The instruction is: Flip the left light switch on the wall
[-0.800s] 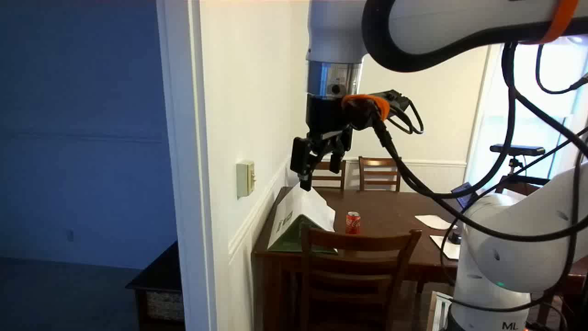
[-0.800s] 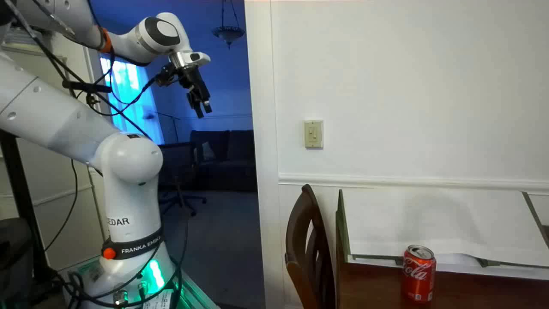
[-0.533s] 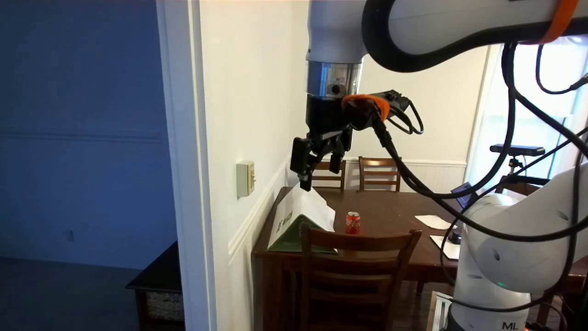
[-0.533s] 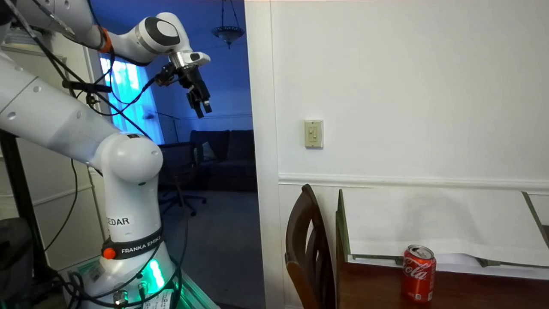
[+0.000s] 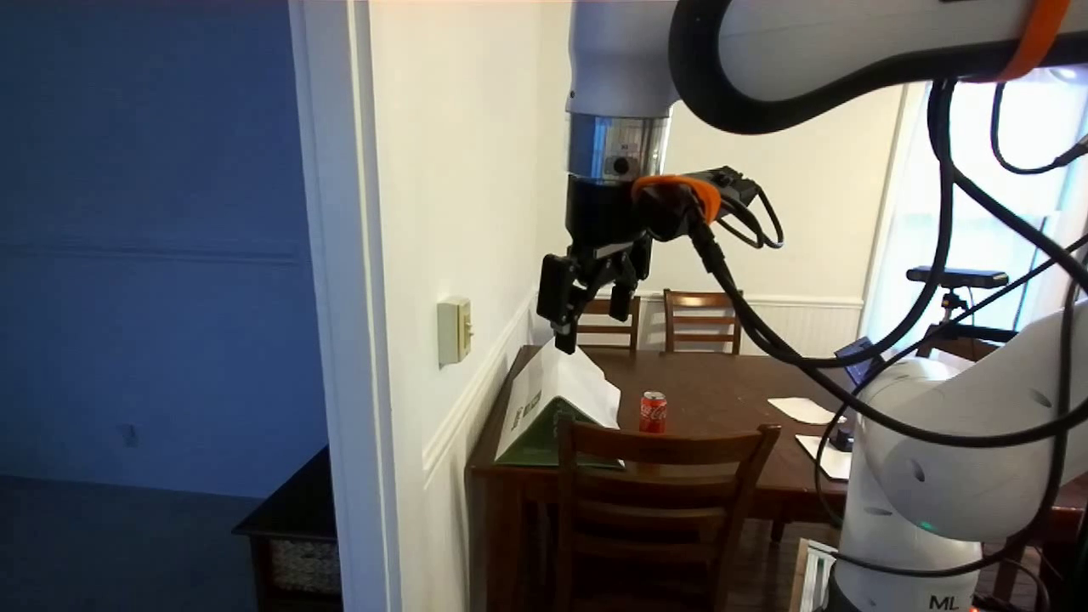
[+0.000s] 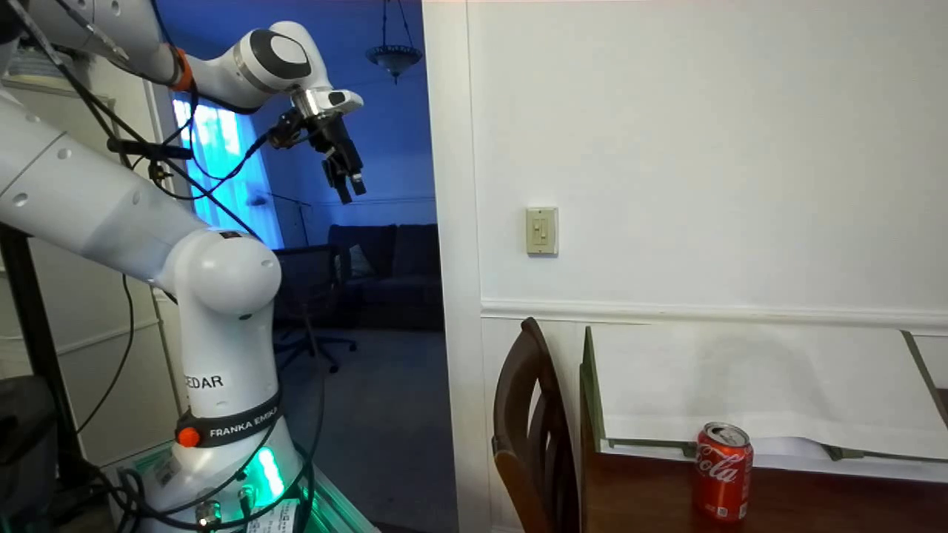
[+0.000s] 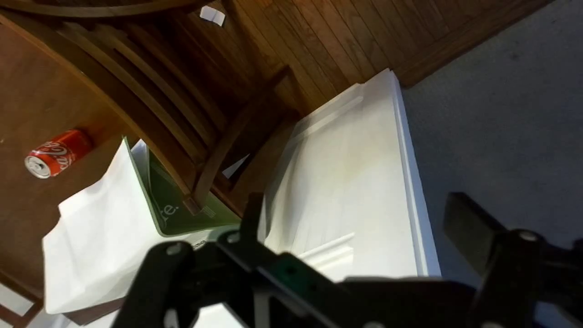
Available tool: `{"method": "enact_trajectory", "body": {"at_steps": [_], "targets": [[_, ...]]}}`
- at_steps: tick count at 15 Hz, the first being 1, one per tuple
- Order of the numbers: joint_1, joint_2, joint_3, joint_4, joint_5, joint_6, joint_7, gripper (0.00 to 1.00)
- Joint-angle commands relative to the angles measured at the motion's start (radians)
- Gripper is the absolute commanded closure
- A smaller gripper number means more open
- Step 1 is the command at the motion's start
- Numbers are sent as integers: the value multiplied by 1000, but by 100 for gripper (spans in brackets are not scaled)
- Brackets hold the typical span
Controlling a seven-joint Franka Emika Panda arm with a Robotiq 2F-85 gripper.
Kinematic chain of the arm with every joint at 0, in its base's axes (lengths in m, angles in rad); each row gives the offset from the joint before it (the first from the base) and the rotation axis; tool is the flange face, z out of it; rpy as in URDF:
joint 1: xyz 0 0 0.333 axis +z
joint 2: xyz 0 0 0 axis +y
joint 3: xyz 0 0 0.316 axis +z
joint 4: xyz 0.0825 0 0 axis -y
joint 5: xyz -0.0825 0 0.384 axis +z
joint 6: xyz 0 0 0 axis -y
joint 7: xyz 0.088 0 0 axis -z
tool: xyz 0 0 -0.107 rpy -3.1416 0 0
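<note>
The cream wall plate [image 6: 541, 250] sits on the white wall [image 6: 703, 163] beside the door frame and bears two small toggles. The left light switch [image 6: 536, 230] is its left-hand toggle; its position, up or down, is too small to tell. The plate also shows edge-on in an exterior view [image 5: 450, 333], and is out of view in the wrist view. My gripper [image 5: 592, 330] hangs in the air, tilted downward, apart from the wall and higher than or near the plate's level. It is open and empty; its fingers stand wide apart in the wrist view [image 7: 357, 202].
The door frame [image 6: 455, 222] borders a dark blue room. Below the plate are the wall moulding [image 6: 666, 312] and a wooden chair [image 6: 537, 437]. A table [image 5: 722, 382] bears a green and white folded box [image 5: 544, 446] and a red can [image 5: 653, 414]. Cables hang along the arm.
</note>
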Motion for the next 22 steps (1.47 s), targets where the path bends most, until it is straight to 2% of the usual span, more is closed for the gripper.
{"method": "enact_trajectory", "body": {"at_steps": [1,6,12,16,22], "targets": [[13,6,-9,3,-9,-2,9,0],[-11,1,-65,12,-80,14,-44,0],[-11,3,-195,21,-168,82,-203,0],[-20,16,-277,45,-178,132,-292,0],[-22,68,-435,76,-149,310,-476,0]]}}
